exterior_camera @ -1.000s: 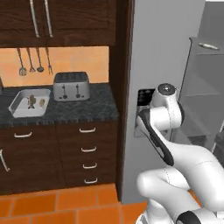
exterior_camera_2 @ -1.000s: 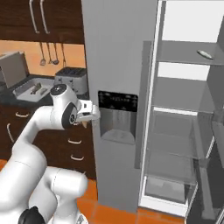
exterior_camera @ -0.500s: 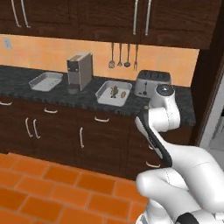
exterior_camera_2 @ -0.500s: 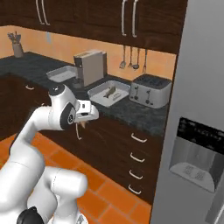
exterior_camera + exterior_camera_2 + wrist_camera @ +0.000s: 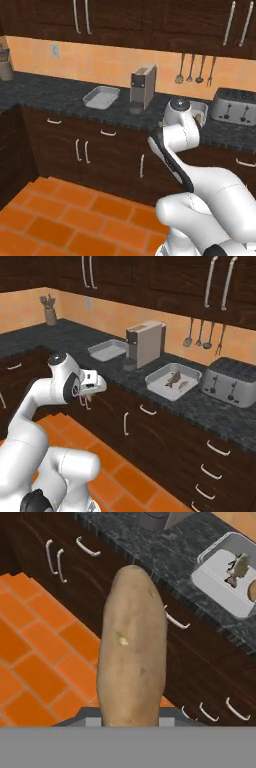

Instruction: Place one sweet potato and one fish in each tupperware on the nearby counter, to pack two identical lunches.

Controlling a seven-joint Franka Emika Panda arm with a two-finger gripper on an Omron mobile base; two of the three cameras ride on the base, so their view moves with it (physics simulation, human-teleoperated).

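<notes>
Coffee machine (image 5: 145, 343) between, perhaps crowding, trays (image 5: 173, 381)

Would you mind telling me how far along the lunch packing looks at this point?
Done: one tupperware on the counter already holds a fish and a sweet potato. In hand: the tool grips a second sweet potato, held out over the floor short of the counter. Left: the other tupperware looks empty, so it needs this potato and a fish.
</notes>
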